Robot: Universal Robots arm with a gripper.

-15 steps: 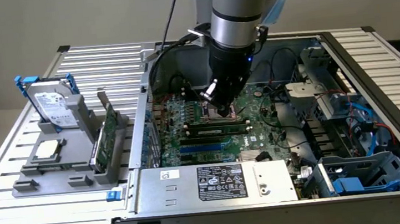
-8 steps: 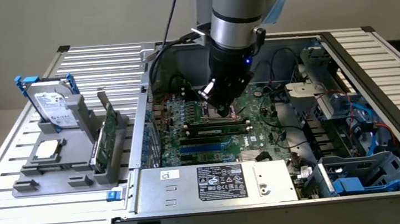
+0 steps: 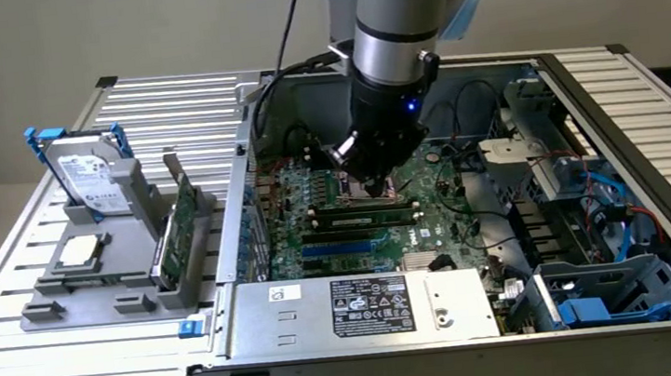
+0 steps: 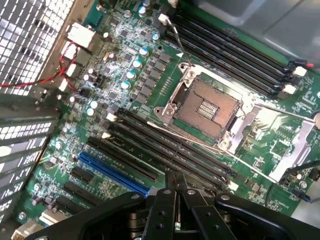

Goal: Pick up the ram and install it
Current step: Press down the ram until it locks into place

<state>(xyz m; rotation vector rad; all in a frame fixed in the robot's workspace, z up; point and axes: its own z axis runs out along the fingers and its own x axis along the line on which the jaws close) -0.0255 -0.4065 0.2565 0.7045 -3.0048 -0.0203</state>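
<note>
Exterior view first, working from its left: on the grey holder (image 3: 86,308) outside the case you see the silver hard drive (image 3: 88,181) with blue handles, then the wide green card (image 3: 183,227) standing on edge. Neither is your part.

Move across into the open computer case (image 3: 323,306) and you find the gripper (image 3: 372,182) low over the motherboard (image 3: 439,224), beside the empty processor socket (image 4: 207,107).

The fingers (image 4: 167,192) are pressed together, and nothing shows between them in the wrist view.

The ram (image 3: 363,208) is, as far as you can judge, the long narrow strip in the bank of memory slots (image 4: 170,150), directly under and just in front of the fingertips. The arm shadows that spot, so whether it is seated or merely resting in the slot cannot be told.

The relation that matters is this: the stick's long axis runs across the exterior view from left to right, along the slots, and the closed fingertips stand above roughly the middle of that length, not at either end. There is only the one arm, and it is close above the stick.

On the exterior view's right, the drive bays (image 3: 596,292) and blue cables (image 3: 617,196) stand well apart from the work.
</note>
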